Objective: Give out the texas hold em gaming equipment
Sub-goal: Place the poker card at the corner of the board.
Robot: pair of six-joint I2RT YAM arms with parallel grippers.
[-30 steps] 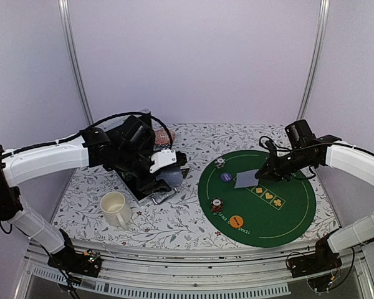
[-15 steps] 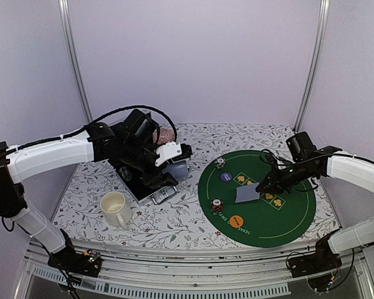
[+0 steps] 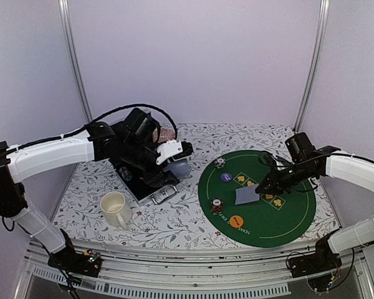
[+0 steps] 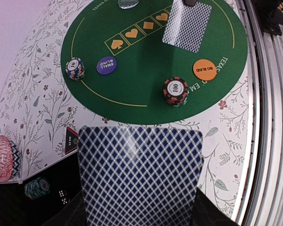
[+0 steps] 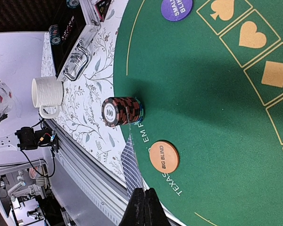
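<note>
My left gripper [image 3: 174,166] is part open around a deck of blue-backed playing cards [image 4: 141,174], held above the black case beside the green mat [image 3: 287,215]. My right gripper [image 3: 260,187] is shut on a single card [image 3: 245,195], held low over the middle of the mat; in the right wrist view that card [image 5: 132,165] shows edge-on. On the mat sit a red chip stack [image 3: 217,205], an orange big blind disc [image 3: 236,221], a purple small blind disc [image 3: 226,177] and a pale chip stack [image 3: 220,163]. A black-red triangle marker [image 4: 70,140] lies by the case.
A cream mug [image 3: 115,208] stands near the front left. The open black case [image 3: 140,185] holds teal chips [image 4: 37,187]. A pink striped round object [image 3: 167,135] sits behind the left arm. The table's front rail [image 3: 187,274] runs close to the mat.
My right gripper carried the card nearer and lower over the mat, then held almost still. My left arm shifted slightly right with the deck.
</note>
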